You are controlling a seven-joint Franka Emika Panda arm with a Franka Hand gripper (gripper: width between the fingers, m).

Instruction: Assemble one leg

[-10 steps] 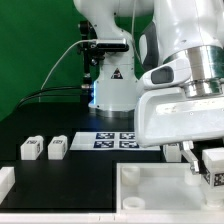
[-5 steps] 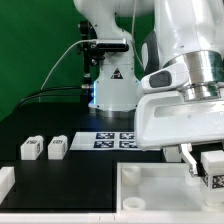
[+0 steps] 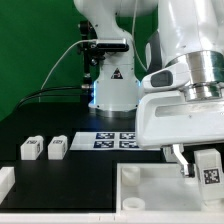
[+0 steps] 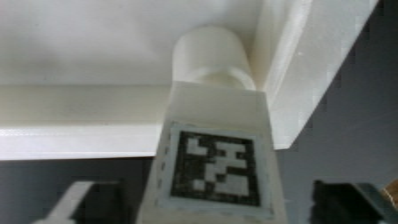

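**Leg poised at the tray corner**

The leg (image 3: pixel 208 172): upright, tag toward the camera, at the corner of the white tray (image 3: pixel 150 190) on the exterior view's right, directly beneath the gripper (image 3: pixel 200 160). In the wrist view, round corner socket close against the inner angle of the tray's rim; impossible to tell whether the leg is already seated in it. Fingers (image 4: pixel 84 203) flanking the block on both sides, with dark slivers between them and its faces; parted from it, not clamped on it.

Probably the step of driving the peg into the corner socket. Keep the block's long axis square to the tray floor, and correct any lean before pressing. Centre the peg on the hole, not on the rim wall beside it. Press and turn gently. Let go only once seated firmly enough to stand alone. Avoid shoving the tray sideways.

Further out: black tabletop (image 3: pixel 85 157), flat and matte. Two more legs (image 3: pixel 31 148) (image 3: pixel 57 147) side by side toward the exterior view's left, well apart from the work. Marker board (image 3: pixel 115 139) between them and the gripper, in front of the arm's base (image 3: pixel 108 85). Green backdrop (image 3: pixel 30 50) behind. Plenty of room to the left; little to spare on the right.
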